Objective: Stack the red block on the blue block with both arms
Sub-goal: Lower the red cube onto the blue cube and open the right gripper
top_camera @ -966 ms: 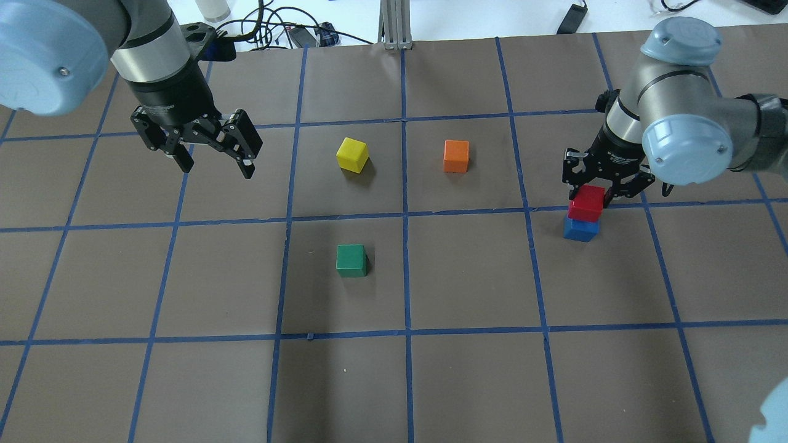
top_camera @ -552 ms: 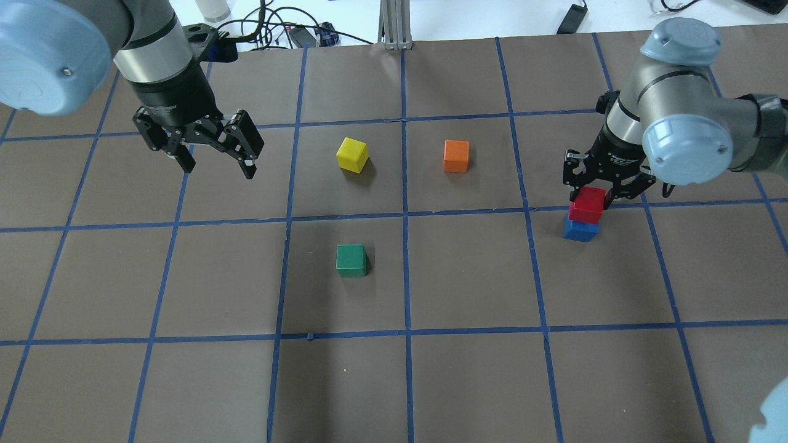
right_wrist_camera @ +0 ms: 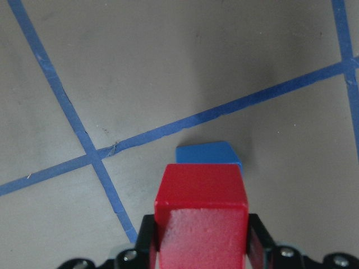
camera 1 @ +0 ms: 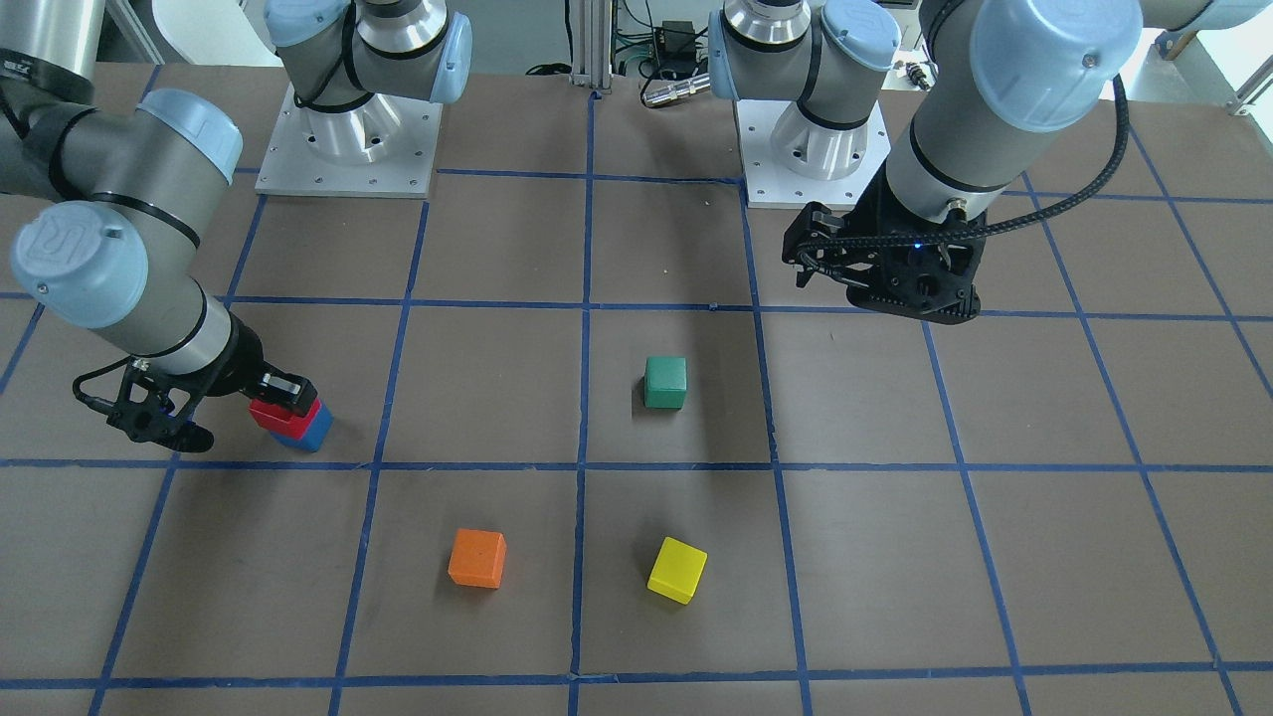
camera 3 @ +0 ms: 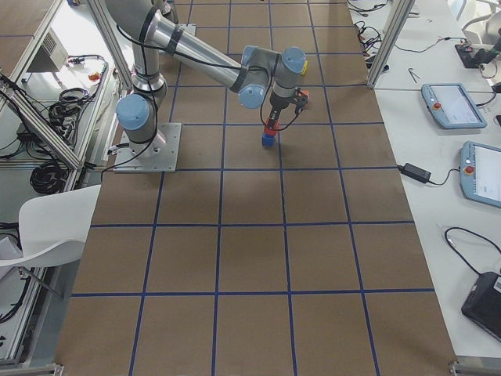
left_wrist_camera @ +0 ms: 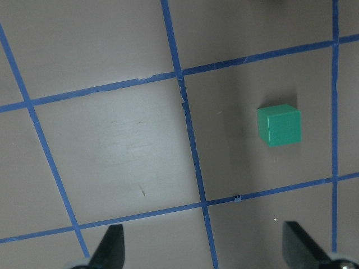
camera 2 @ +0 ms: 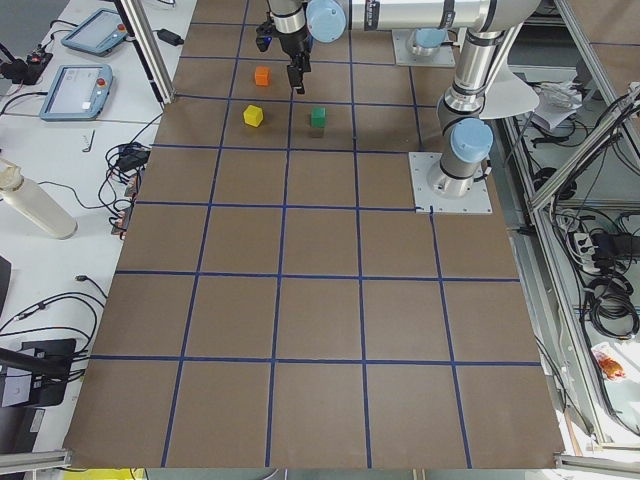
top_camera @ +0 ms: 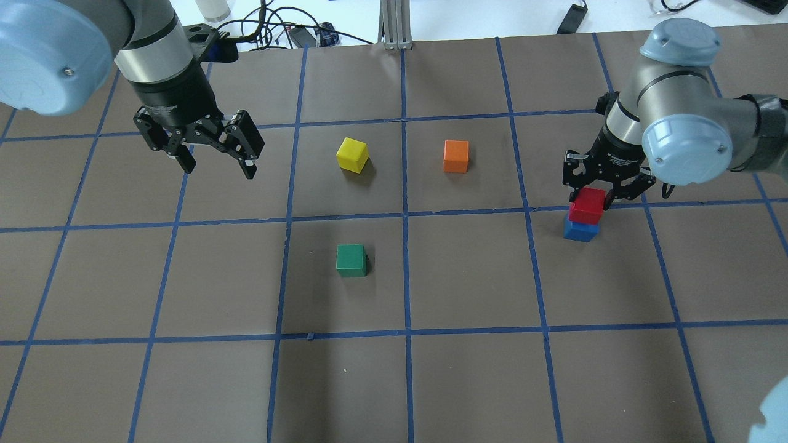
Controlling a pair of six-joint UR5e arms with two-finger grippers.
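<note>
The red block rests on top of the blue block at the right of the table, slightly offset toward the far side. My right gripper is shut on the red block, one finger on each side of it. In the right wrist view the red block fills the gap between the fingers and the blue block shows just beyond it. The stack also shows in the front-facing view. My left gripper is open and empty, held above the table at the far left.
A yellow block and an orange block lie in the far middle squares. A green block lies nearer the middle and shows in the left wrist view. Blue tape lines grid the brown table.
The left arm has shifted very slightly. The right gripper stays shut on the red block on top of the blue block.
</note>
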